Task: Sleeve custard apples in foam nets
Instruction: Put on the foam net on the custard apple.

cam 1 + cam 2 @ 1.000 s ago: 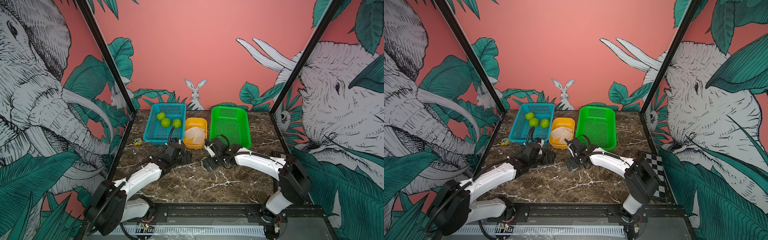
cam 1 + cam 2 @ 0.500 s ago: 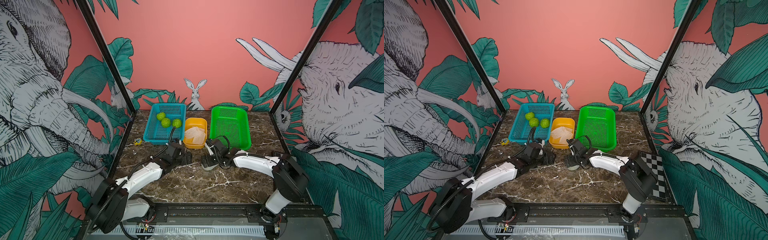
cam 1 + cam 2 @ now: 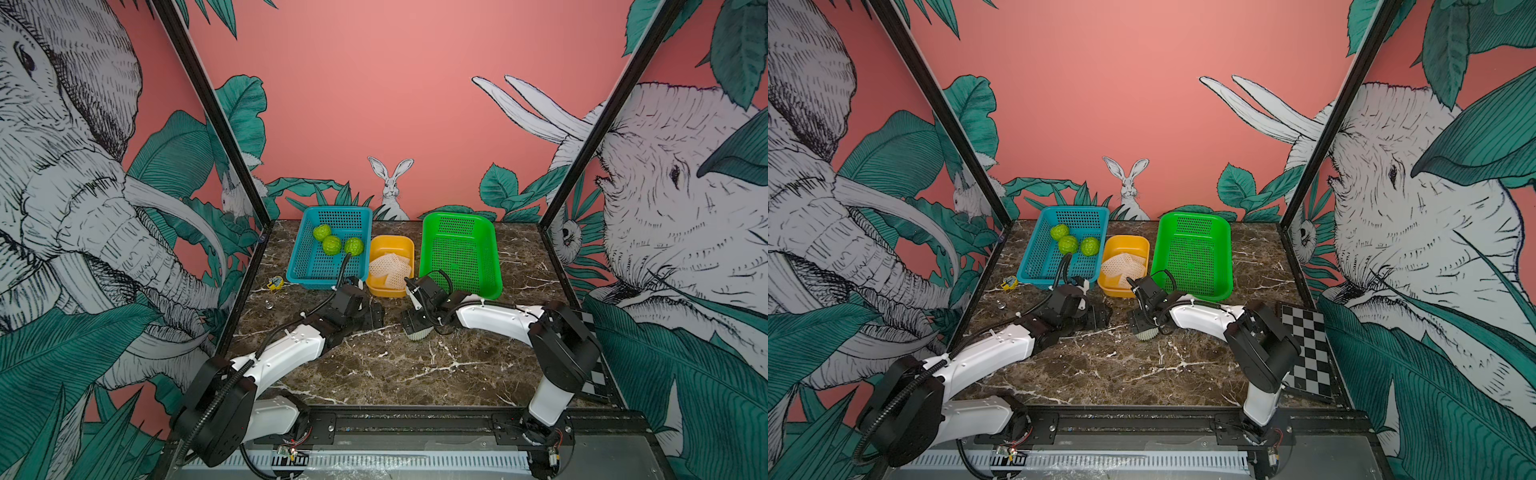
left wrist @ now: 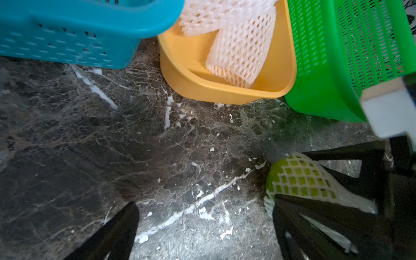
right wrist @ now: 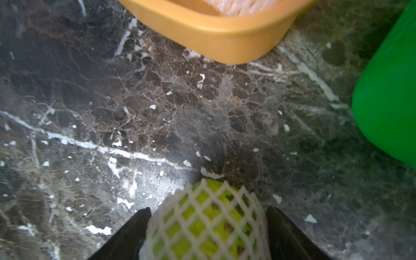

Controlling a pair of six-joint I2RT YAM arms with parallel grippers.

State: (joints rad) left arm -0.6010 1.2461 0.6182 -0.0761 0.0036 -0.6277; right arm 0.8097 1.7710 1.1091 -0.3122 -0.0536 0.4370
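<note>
Three bare green custard apples [image 3: 331, 244] [image 3: 1068, 244] lie in the blue basket [image 3: 309, 270]. Off-white foam nets [image 3: 388, 266] [image 4: 238, 45] are piled in the yellow tub [image 3: 376, 286]. A fourth custard apple wrapped in a foam net [image 5: 207, 225] [image 4: 299, 177] [image 3: 420, 332] sits low over the marble between my right gripper's [image 5: 208, 211] [image 3: 417, 327] fingers. Those fingers press on both its sides, so the gripper is shut on it. My left gripper [image 4: 204, 209] [image 3: 374, 313] hangs open just left of it, with only bare marble between its fingers.
An empty green basket [image 3: 459, 286] [image 3: 1192, 282] stands right of the yellow tub, close behind my right wrist. A small yellow object [image 3: 275, 284] and a small metal piece [image 3: 269, 304] lie by the left wall. A checkerboard [image 3: 1308, 353] lies at the right edge.
My right gripper's jaws have come in against the netted custard apple, and its arm has shifted slightly. The left arm has stayed still.
</note>
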